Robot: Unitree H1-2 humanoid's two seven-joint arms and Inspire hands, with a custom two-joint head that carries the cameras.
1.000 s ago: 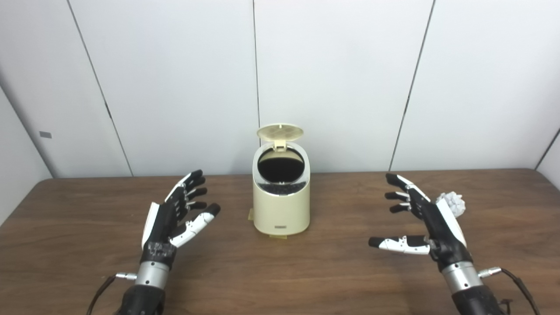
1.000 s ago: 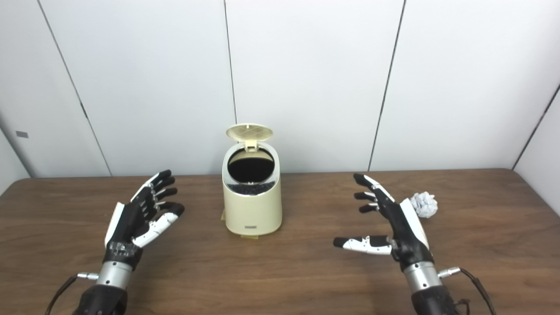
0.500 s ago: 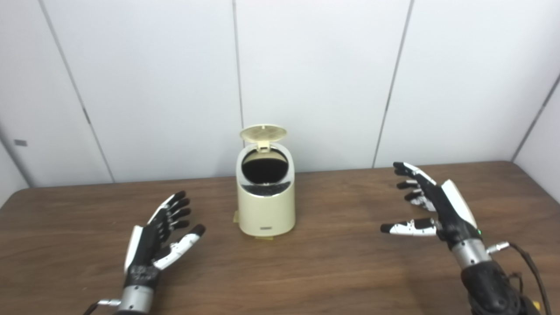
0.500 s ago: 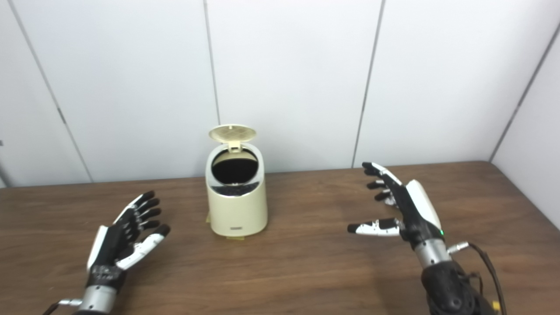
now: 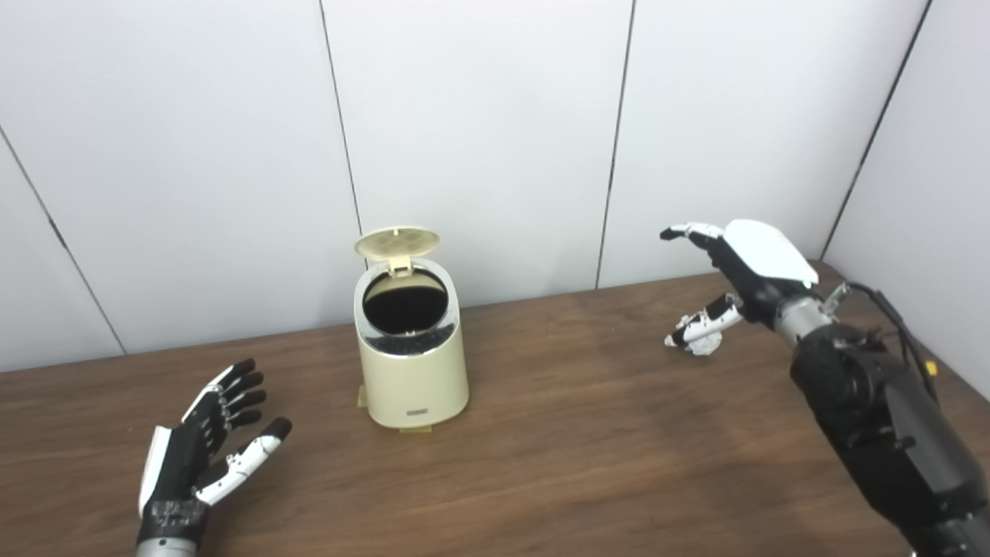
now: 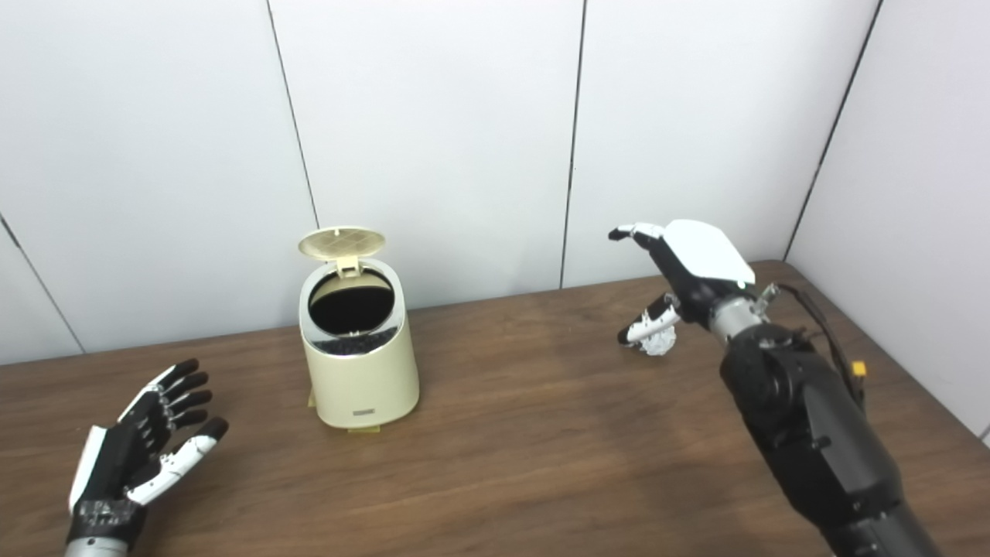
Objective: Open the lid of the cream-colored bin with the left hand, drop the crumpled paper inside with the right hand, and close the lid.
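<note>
You face a dark wood-grain tabletop (image 5: 557, 464) set against pale wall panels (image 5: 479, 131) split by thin dark seams, evenly lit.

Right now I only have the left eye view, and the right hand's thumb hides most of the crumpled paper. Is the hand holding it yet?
Observer: Not yet. In the right eye view the crumpled paper lies on the table just under the thumb of the right hand, with the fingers spread above it. I cannot tell whether the thumb touches it.
Operator: What is behind the hand?
Observer: The table's far right corner meets the wall just behind the back of the hand.
</note>
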